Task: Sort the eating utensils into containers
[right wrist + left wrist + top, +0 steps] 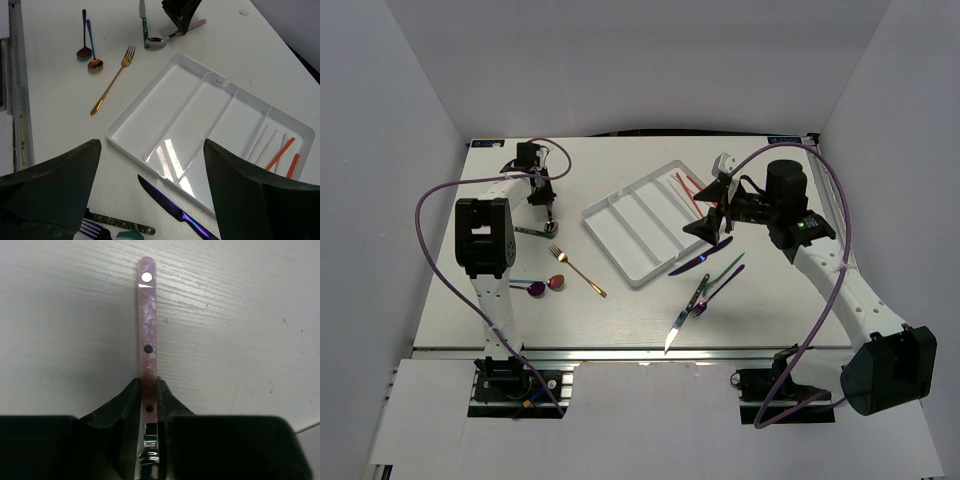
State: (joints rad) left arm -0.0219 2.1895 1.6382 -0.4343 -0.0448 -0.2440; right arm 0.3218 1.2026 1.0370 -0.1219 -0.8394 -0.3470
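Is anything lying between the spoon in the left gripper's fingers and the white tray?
Nothing visible. Only bare table separates the spoon, pinched by the left gripper, from the tray; the gold fork lies off that line, nearer the arms.

The tray (620, 230) holds several chopsticks (281, 153) in its far-right compartment, with a fork (578, 272) lying left of it.

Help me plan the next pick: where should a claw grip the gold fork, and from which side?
Grip the gold fork at mid-handle, straight down from above, jaws set across its diagonal line. It lies flat on the table, so nothing gets under it from the side; the slim handle is straight and stands clear of the two spoons and white tray.
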